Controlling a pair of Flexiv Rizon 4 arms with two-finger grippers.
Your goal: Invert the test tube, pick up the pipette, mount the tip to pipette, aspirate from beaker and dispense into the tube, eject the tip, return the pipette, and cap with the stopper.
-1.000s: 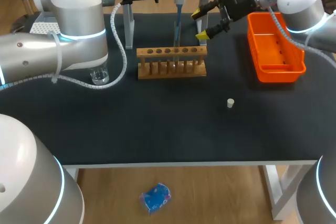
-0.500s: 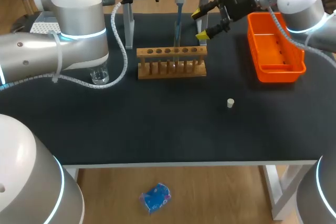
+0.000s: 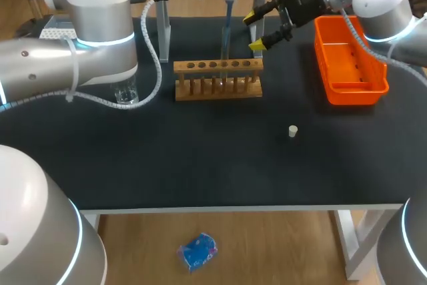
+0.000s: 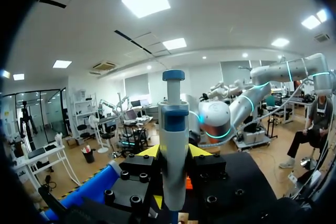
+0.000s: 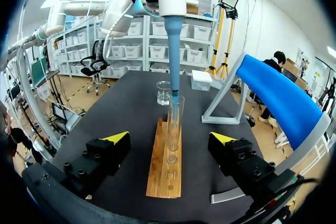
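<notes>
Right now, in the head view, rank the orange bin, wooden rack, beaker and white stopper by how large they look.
1. Orange bin
2. Wooden rack
3. Beaker, partly hidden, so ranked by the part that shows
4. White stopper, clearly the smallest

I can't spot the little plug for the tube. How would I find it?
Look at the black table and find the orange bin. Nearer the front edge, between bin and wooden rack, stands the plug: a tiny white stub, all alone.
</notes>
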